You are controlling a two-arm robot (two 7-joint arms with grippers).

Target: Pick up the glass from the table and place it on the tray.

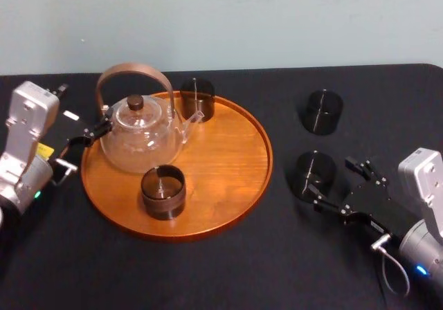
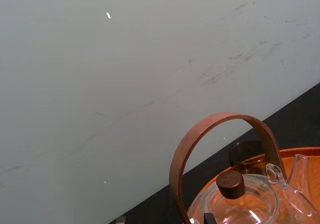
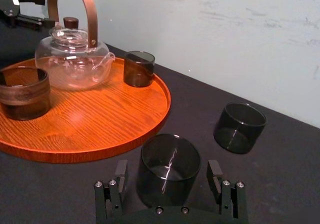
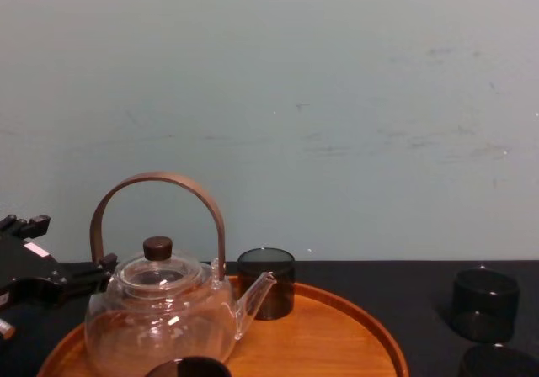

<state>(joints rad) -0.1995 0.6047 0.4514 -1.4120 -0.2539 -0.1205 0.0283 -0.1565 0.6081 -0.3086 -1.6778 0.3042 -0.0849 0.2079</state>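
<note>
Two wide-open fingers [image 3: 121,179] of right pincer [image 3: 168,168] just short of glass [image 3: 169,154], seemingly clear; left pincer [image 1: 88,134] open beside tray [image 1: 235,185].

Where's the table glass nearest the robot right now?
In the head view, the near glass stands on the table right of the tray, in front of the far glass, just ahead of the right gripper's open jaws.
</note>
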